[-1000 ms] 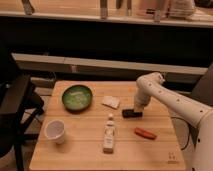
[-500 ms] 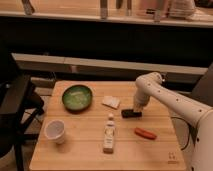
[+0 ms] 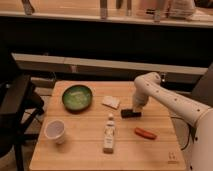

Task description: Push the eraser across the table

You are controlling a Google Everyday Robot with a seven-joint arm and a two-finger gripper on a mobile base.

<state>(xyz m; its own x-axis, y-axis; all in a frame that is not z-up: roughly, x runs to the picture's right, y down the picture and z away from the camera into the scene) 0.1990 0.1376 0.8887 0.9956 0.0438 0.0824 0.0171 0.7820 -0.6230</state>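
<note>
1. Eraser (image 3: pixel 131 113): small flat black block, lying flat on the desk (image 3: pixel 90 150), right of frame centre, long side roughly left-right.
2. End effector (image 3: pixel 136 106): directly above and at the right end of the eraser, touching it or just shy of it; exact contact can't be made out. Fingers clenched, nothing held between them, so this is a closed-finger nudge, not a grasp.
3. Arm (image 3: pixel 165 97): white, comes in from the right edge of frame, elbow bent, wrist pointing down at the eraser.
4. Step in hand, as I judge it: push just beginning, eraser sits mid-desk with room to travel.
5. To do it well: keep fingertips low against the eraser's side, not on top, or it pins instead of sliding. Push through the middle of the face so the block doesn't spin off.
6. Neighbours to mind: white wedge piece (image 3: pixel 111 102) just to the upper left, near the eraser; white bottle (image 3: pixel 109 134) below left; orange oblong item (image 3: pixel 145 133) below right, apart.
7. Farther out: green bowl (image 3: pixel 77 97) at left of centre, white cup (image 3: pixel 55 131) lower left.
8. A leftward push risks hitting the wedge; the lane between wedge and bottle looks narrow. Slow, straight stroke advised.
</note>
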